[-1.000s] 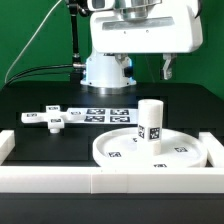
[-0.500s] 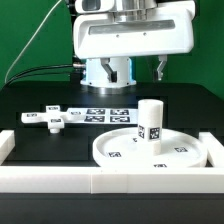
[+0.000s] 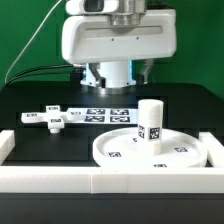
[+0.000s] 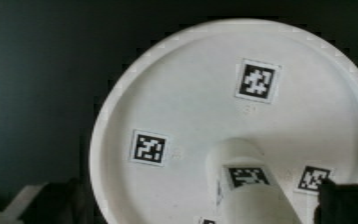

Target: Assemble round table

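Note:
The large white disc point(image 3: 118, 146) lies flat on the black table near the front wall. The short cylinder leg point(image 3: 150, 121) stands upright on its middle. The cross-shaped piece point(image 3: 52, 118) lies apart at the exterior view's left. The arm's white hand housing point(image 3: 118, 40) hangs high above the back of the table, well clear of all parts. In the wrist view my gripper point(image 4: 190, 206) is open, its dark fingers point(image 4: 34, 203) wide apart and empty. Far below, the disc point(image 4: 194, 95) and part of the leg show.
The marker board point(image 3: 105, 113) lies flat behind the disc. A low white wall point(image 3: 100, 181) runs along the table's front, with raised ends at the left point(image 3: 7, 146) and right point(image 3: 215, 150). The robot's white base point(image 3: 108, 75) stands at the back.
The hand has moved toward the exterior view's left, staying high. The disc, the leg and the cross-shaped piece have not moved.

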